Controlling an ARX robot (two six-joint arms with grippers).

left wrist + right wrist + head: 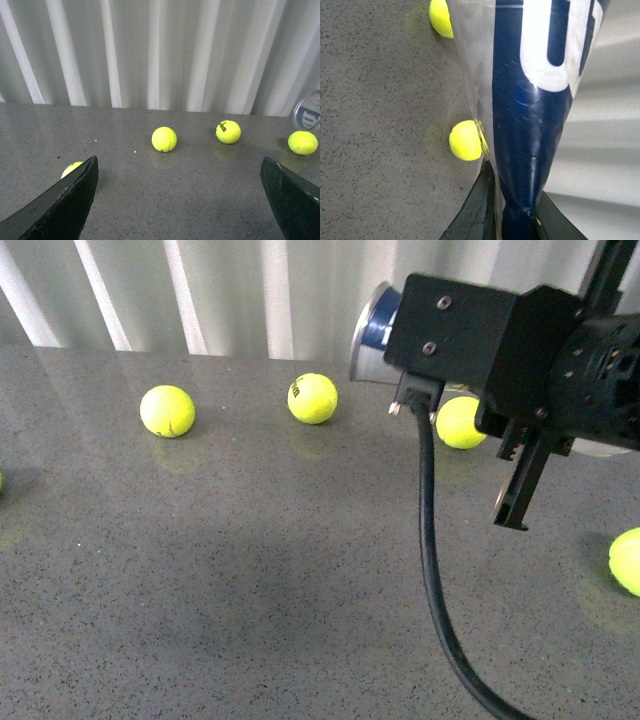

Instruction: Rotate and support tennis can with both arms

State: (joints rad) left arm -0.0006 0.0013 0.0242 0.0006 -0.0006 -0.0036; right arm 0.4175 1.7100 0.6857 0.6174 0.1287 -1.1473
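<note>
Front view: right arm (520, 350) fills the upper right of your picture. The tennis can (375, 328) shows only as a metal rim and a strip of blue label behind the arm's black housing, toward the back of the desk (250, 570). One finger (520, 485) hangs below the housing. From here you cannot tell how the jaws stand, nor whether the can touches the desk. A black cable (430, 550) loops down from the arm. Five tennis balls lie loose on the desk, the nearest (460, 422) partly hidden by the arm. The left arm is out of view.

Left wrist view: left jaws are spread wide, one dark finger (65, 205) at each lower corner, with bare desk between them and nothing held. The can's rim shows at the picture's edge, well apart from them. You should judge this arm as facing the work but not yet supporting anything.

Right wrist view: right jaws pinch the can by its navy and white label wall, which looks creased where they meet it. Two balls lie on the desk beside it. This grip on the body likely serves the rotation. The thin wall may buckle or slip, hence the need for the second arm.
</note>
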